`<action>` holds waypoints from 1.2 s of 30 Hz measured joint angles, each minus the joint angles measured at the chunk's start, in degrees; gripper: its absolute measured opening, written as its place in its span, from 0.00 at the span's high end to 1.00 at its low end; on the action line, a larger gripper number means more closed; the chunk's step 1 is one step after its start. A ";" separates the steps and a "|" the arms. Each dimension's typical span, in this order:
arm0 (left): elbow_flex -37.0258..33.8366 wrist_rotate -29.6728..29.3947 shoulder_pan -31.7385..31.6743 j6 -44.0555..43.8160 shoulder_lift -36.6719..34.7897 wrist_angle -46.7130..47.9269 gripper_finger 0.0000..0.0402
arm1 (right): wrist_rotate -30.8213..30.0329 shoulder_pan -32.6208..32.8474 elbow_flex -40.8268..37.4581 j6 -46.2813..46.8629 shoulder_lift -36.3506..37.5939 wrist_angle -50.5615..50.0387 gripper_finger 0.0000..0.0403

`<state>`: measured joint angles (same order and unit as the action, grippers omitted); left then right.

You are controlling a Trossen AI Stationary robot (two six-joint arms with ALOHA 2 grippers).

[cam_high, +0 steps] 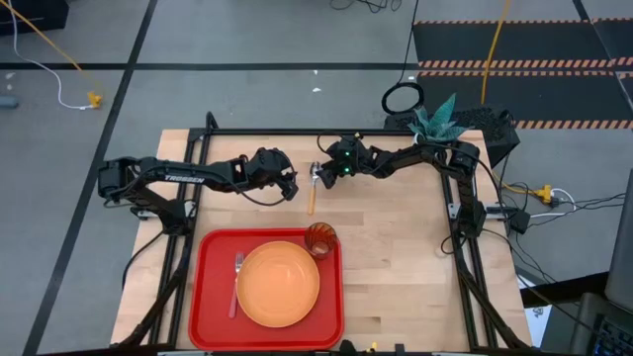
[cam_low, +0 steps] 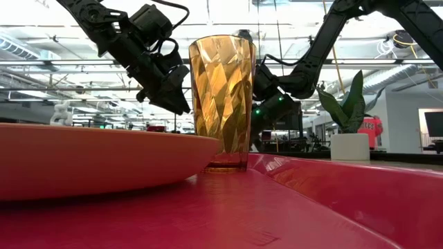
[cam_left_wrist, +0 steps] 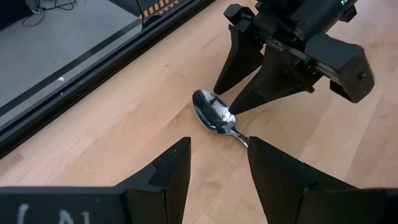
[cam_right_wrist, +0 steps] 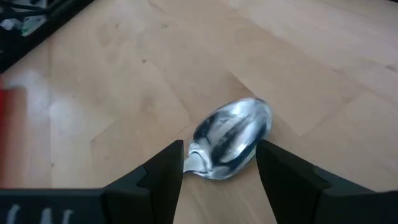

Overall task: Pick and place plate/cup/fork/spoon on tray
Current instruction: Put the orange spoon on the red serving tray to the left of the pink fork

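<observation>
The spoon (cam_high: 312, 193) lies flat on the wooden table beyond the red tray (cam_high: 203, 297), its silver bowl (cam_right_wrist: 233, 137) toward the far edge. My right gripper (cam_right_wrist: 221, 149) is open and low over the bowl, one finger on each side. My left gripper (cam_left_wrist: 217, 146) is open and empty just left of the spoon. The orange plate (cam_high: 278, 284) and the fork (cam_high: 236, 282) lie on the tray. The amber cup (cam_high: 320, 239) stands upright in the tray's far right corner. My right gripper's open fingers (cam_left_wrist: 239, 62) stand on either side of the spoon's bowl (cam_left_wrist: 211, 112), slanting down from the table's far right. I cannot tell whether they touch it. The spoon lies flat on the table.
A small white pot with a green plant (cam_high: 435, 121) stands at the table's far right corner. A black frame rail runs along the far edge. Bare wood lies to the right of the tray.
</observation>
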<state>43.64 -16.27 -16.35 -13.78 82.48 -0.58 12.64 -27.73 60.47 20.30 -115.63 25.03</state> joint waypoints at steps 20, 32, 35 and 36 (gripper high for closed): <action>0.00 1.46 0.08 -0.50 0.00 -2.60 0.59 | -0.54 0.19 0.00 1.42 -0.28 0.35 0.52; 0.00 1.49 1.48 -0.46 0.00 -5.28 0.59 | -3.15 1.09 -0.02 1.33 -0.59 0.03 0.57; 0.00 1.49 1.73 -0.31 0.00 -5.29 0.59 | -3.15 1.57 -0.02 1.03 -0.61 -0.05 0.63; 0.00 1.47 1.90 -0.22 0.00 -5.25 0.59 | -3.07 1.71 -0.02 0.57 -0.54 -0.06 0.64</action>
<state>43.64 -14.80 -14.45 -14.00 82.48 -5.83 9.57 -26.02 60.45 20.87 -116.17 24.97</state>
